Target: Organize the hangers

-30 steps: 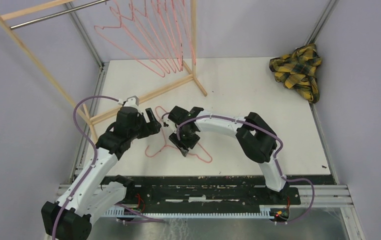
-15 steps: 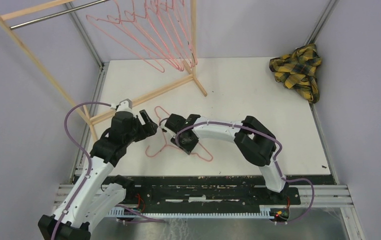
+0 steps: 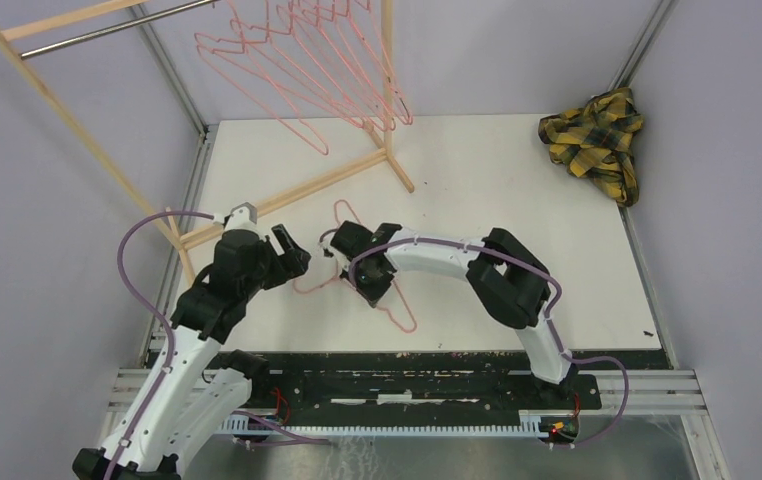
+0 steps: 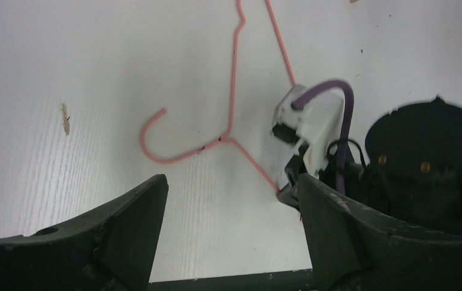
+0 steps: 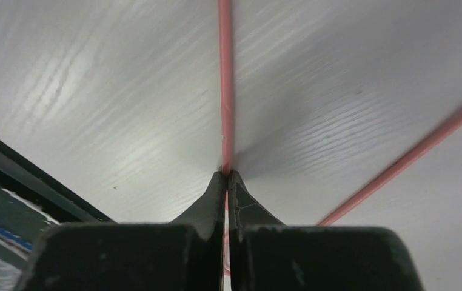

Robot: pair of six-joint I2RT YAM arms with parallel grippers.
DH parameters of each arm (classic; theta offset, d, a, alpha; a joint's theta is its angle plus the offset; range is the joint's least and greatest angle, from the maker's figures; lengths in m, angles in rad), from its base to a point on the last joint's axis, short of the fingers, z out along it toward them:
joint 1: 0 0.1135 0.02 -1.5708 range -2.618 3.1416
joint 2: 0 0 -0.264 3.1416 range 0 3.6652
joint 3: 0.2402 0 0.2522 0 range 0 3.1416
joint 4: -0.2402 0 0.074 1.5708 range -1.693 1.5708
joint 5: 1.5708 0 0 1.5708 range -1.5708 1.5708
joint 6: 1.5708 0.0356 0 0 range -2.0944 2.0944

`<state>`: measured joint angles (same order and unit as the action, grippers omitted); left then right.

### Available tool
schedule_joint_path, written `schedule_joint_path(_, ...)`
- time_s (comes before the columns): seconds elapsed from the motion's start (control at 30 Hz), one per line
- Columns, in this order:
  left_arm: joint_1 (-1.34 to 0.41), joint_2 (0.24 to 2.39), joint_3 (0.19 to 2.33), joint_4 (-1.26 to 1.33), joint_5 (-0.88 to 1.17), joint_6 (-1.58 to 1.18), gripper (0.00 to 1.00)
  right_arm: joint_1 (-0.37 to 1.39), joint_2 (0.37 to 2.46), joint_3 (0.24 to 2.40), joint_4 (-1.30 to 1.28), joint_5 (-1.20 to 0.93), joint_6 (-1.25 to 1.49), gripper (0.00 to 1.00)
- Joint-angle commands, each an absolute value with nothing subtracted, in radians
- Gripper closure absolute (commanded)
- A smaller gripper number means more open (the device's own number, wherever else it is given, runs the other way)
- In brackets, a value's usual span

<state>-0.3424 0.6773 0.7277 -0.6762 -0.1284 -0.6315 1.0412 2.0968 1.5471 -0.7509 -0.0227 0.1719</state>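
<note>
Wooden rack [image 3: 87, 149], checked cloth [image 3: 594, 140], white table [image 3: 517, 180]
The rack stands at the far left with a metal bar [image 3: 107, 28] up top — the yellow-and-black cloth lies bunched in the table's far right corner.

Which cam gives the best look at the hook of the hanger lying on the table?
Left wrist: the hook shows whole, sharp and unobstructed. Top external shows the hanger small, with the arms covering much of it. Right wrist shows only straight wire pinched in the shut right gripper, no hook.
</note>
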Motion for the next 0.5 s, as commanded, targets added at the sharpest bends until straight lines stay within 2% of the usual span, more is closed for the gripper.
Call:
schedule_joint_path(0.0, -0.341, 0.628, 0.760, -0.632, -0.080, -0.653, 0.16, 0.891, 2.116, 1.621, -0.636, -0.324, 0.372, 0.99)
schedule_joint_path(0.13, -0.341, 0.594, 0.720, -0.594, -0.026, -0.679, 0.17, 0.797, 2.086, 1.646, -0.509, -0.537, 0.597, 0.99)
schedule_joint_path(0.47, -0.342, 0.617, 0.597, -0.438, 0.141, -0.697, 0.18, 0.736, 2.065, 1.648, -0.275, -0.721, 0.886, 0.99)
